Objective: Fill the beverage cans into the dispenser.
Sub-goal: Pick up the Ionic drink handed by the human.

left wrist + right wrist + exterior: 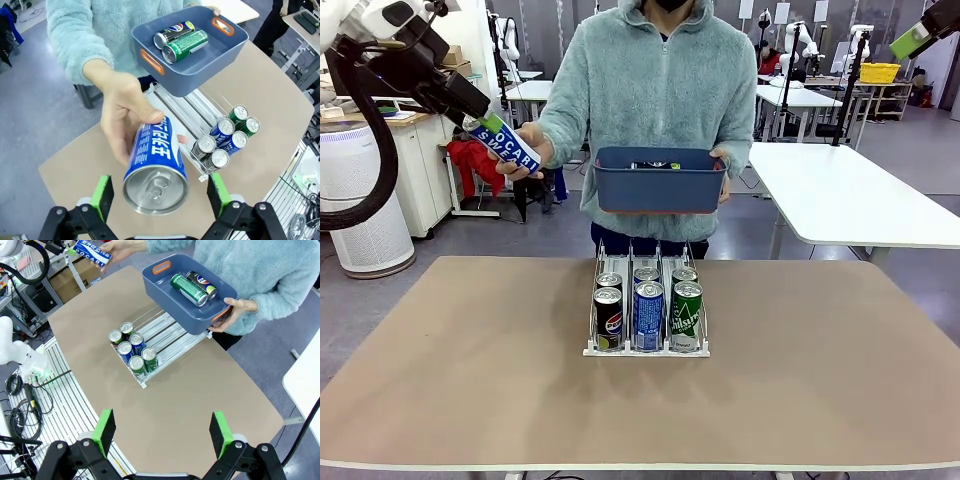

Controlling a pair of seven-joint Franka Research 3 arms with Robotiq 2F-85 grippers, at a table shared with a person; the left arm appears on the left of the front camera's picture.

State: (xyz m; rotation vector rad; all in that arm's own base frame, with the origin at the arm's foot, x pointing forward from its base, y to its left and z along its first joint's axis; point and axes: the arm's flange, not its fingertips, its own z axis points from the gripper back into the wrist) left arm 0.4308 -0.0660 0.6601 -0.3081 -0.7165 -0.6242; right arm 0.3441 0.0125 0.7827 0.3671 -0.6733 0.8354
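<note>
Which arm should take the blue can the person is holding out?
Left. The left hand sits open at the blue can, a pad on each side. The right hand hangs open above the table, far from that can.

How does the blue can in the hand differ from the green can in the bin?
The blue can is held tilted in the person's hand; the green can lies on its side in the bin. The blue can is blue-and-white, the green can green. Both are slim, with silver tops.
</note>
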